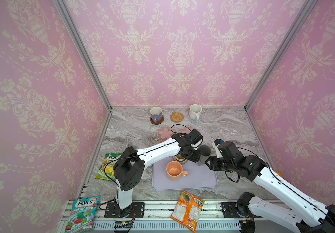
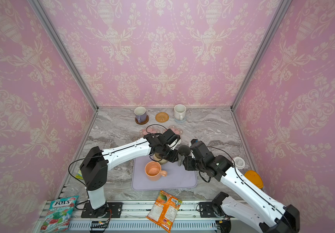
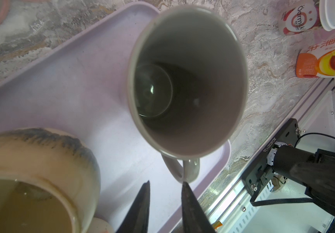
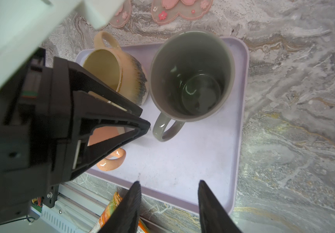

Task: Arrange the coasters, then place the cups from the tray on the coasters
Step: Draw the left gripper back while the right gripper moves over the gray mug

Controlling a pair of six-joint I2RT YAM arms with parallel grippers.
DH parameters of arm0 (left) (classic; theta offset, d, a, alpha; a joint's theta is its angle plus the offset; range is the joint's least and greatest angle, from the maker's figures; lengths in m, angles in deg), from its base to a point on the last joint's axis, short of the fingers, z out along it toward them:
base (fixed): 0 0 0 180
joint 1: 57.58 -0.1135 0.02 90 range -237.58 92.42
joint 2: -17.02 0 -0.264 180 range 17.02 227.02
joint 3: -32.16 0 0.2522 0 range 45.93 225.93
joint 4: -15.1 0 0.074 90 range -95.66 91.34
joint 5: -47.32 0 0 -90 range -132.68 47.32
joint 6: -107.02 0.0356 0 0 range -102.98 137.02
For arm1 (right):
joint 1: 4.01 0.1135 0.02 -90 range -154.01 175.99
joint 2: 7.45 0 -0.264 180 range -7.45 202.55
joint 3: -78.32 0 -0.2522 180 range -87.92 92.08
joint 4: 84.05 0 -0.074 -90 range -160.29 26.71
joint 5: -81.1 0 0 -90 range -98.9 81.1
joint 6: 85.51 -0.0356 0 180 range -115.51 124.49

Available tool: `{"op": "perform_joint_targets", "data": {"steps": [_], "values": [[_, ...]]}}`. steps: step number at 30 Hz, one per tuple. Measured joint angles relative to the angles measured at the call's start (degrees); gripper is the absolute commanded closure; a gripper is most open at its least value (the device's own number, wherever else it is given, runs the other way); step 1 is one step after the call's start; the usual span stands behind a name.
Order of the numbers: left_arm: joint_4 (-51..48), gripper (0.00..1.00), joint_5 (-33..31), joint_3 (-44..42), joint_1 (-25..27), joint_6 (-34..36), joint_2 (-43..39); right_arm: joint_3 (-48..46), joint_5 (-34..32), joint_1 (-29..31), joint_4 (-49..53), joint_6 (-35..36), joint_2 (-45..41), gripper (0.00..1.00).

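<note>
The lavender-grey tray [image 1: 202, 179] holds three cups: peach [image 1: 174, 171], beige-olive [image 1: 179, 158] and tall dark grey [image 1: 205, 150]. My left gripper [image 3: 166, 182] reaches across over the tray, open by a narrow gap with nothing between; one fingertip [image 3: 185, 184] is close to the grey cup's handle [image 3: 174, 167]. My right gripper [image 4: 169, 182] hangs open over the tray's right side, apart from the grey cup [image 4: 190, 74]. At the back, a lavender cup [image 1: 155, 114] stands on a brown coaster [image 1: 157, 121], a white cup [image 1: 195, 112] on a pale blue one, the rattan coaster [image 1: 176, 116] bare. Pink-flower coasters [image 4: 180, 8] lie behind the tray.
A yellow-green candy bag [image 1: 108, 165] lies left of the tray, an orange snack bag [image 1: 187, 211] and a mint candy bag [image 1: 82, 213] at the front rail. A white-lidded paper cup [image 2: 239, 162] and an orange-lidded container [image 2: 253, 178] sit by the right wall.
</note>
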Motion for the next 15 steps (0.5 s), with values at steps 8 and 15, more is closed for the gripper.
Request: {"op": "perform_joint_targets", "data": {"steps": [8,15], "values": [[-5.66,0.70,-5.27,0.48,-1.40,2.93,-7.45,0.00,-4.31,2.89,-2.62,-2.21,4.22,0.55],[-6.51,0.68,-8.92,-0.48,-5.97,4.35,-16.48,0.87,-7.78,5.29,-4.15,-3.91,10.38,0.54]]}}
